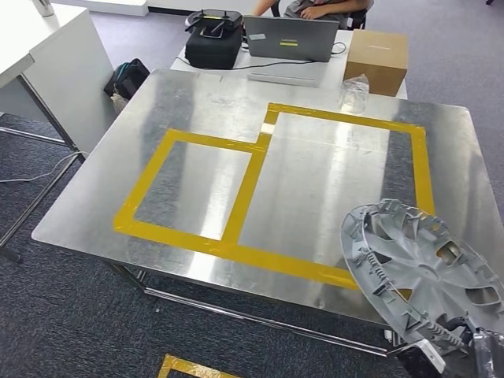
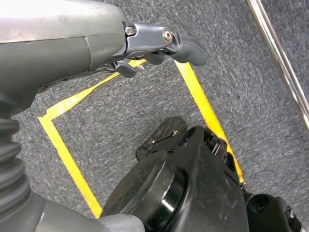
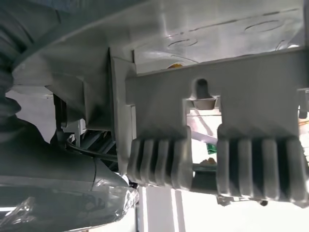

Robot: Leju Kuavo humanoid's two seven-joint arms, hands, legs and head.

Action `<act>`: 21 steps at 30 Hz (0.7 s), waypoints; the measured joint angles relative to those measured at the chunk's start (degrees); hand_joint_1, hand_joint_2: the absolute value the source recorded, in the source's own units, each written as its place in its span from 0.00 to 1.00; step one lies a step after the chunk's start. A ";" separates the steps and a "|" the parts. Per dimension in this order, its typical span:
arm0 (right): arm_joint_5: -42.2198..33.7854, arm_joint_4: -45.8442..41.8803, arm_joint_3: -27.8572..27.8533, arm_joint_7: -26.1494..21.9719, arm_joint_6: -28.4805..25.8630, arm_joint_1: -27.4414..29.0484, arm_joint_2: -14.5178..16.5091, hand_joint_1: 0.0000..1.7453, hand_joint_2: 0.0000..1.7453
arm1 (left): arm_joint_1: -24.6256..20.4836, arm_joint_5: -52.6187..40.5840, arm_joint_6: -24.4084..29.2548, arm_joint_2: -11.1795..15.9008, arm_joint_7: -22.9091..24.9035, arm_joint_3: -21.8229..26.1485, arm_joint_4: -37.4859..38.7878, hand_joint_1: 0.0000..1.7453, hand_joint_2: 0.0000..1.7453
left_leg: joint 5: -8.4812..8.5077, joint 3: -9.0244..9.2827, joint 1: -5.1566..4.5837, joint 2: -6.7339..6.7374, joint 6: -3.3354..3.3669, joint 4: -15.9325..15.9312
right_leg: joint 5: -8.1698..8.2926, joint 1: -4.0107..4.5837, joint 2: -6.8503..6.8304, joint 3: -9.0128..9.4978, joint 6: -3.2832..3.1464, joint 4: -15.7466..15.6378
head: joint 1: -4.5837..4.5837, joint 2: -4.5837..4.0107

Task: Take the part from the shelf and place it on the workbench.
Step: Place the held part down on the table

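My right hand (image 1: 469, 350) sits at the lower right of the head view, with clear wrapping over it, and it grips the round grey plastic wheel cover (image 1: 425, 268) by its near edge. The cover is tilted, its ribbed inner face turned up toward me, and it hangs over the near right corner of the shiny metal workbench (image 1: 196, 102); I cannot tell whether it touches the top. In the right wrist view the cover's grey ribbed clips and rim (image 3: 218, 106) sit right against my hand (image 3: 65, 169), hiding my fingers.

My left hand (image 2: 146, 46) hangs low over the grey carpet floor (image 2: 236, 63), holding nothing, its dark fingers stretched out and apart, above a square of yellow tape on the floor (image 2: 65, 154).

On the workbench, yellow tape (image 1: 238, 224) marks two adjoining rectangles, a smaller one on the left and a larger one on the right; the wheel cover overlaps the near right corner of the larger one. Toward the far edge lies a crumpled clear plastic bag (image 1: 354, 93).

Beyond the bench stand a brown cardboard box (image 1: 376, 59), a grey open laptop (image 1: 291, 38) and a black case (image 1: 214, 39), with a person (image 1: 315, 8) seated behind the laptop. A white table (image 1: 53, 55) stands far left.
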 joint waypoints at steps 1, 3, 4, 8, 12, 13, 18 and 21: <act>0.40 0.33 -1.89 -1.78 1.56 -0.23 0.73 1.00 1.00 | -0.11 1.42 0.54 0.51 0.14 -1.30 0.03 0.00 1.00 | 0.00 0.00 0.00 0.00 0.00 0.00 | 0.00 0.00 0.00 0.01 0.00 -0.01 | 0.00 0.00; 1.76 1.06 -5.95 -5.75 4.77 -1.13 2.83 1.00 1.00 | -0.33 4.17 1.65 1.46 0.49 -3.97 0.07 0.00 1.00 | 0.01 0.00 -0.01 0.00 0.00 0.00 | 0.00 0.00 0.00 0.01 0.00 -0.03 | 0.01 0.01; 2.69 1.44 -8.13 -7.94 6.50 -1.83 4.14 1.00 1.00 | -0.47 5.60 2.24 1.93 0.64 -5.35 0.08 0.00 1.00 | 0.01 0.00 -0.01 0.00 0.00 0.00 | 0.01 0.00 0.00 0.01 0.01 -0.04 | 0.01 0.01; 7.34 3.01 -17.92 -17.06 13.78 -5.70 9.83 1.00 1.00 | -1.29 11.86 4.72 4.05 1.00 -11.62 0.11 0.00 1.00 | 0.01 -0.01 -0.02 0.00 0.01 0.00 | 0.01 0.00 0.00 0.04 0.01 -0.08 | -0.01 0.01; 10.84 4.72 -24.21 -20.82 16.67 -9.20 12.97 1.00 1.00 | -2.37 15.39 6.08 5.92 1.14 -17.23 0.11 0.00 1.00 | 0.02 -0.03 -0.03 0.00 0.01 0.01 | 0.03 -0.01 0.01 0.27 0.03 -0.09 | 0.01 0.02; 11.43 5.26 -25.03 -21.13 16.75 -9.90 13.31 1.00 1.00 | -2.61 15.94 6.27 6.27 1.14 -18.35 0.11 0.00 1.00 | 0.04 -0.05 -0.03 0.00 0.03 0.01 | 0.07 -0.01 0.01 0.38 0.07 -0.09 | 0.00 0.01; 12.70 8.14 -26.63 -21.45 16.64 -12.53 13.61 1.00 1.00 | -3.76 17.58 6.86 7.68 1.14 -22.63 0.14 0.00 1.00 | 0.18 -0.11 -0.05 0.01 0.09 0.04 | 0.23 -0.02 0.02 0.46 0.19 -0.10 | 0.00 0.01; 13.59 9.22 -26.71 -20.97 17.02 -13.07 13.39 1.00 1.00 | -4.28 18.41 7.08 8.20 1.14 -24.12 0.16 0.00 1.00 | 0.17 -0.17 -0.05 0.01 0.09 0.04 | 0.22 -0.03 0.01 0.46 0.19 -0.11 | 0.00 0.01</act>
